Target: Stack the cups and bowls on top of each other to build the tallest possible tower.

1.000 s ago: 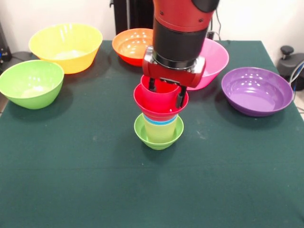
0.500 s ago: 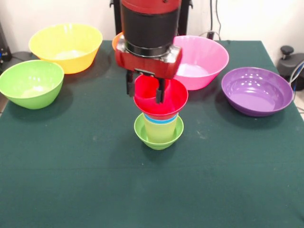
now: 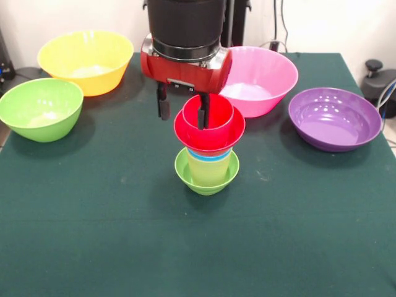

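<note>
Gripper (image 3: 182, 111) partly masking red cup (image 3: 210, 114)

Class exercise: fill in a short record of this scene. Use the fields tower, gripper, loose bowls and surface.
tower: small lime-green bowl at base, pale yellow cup in it, blue rim above, small red bowl, red cup on top
gripper: open, empty, above and slightly left of the tower's top
loose bowls: yellow bowl, green bowl, pink bowl, purple bowl
surface: green table

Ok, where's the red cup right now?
In the front view, the red cup sits atop the tower, nested in the small red bowl, just below the gripper.
</note>
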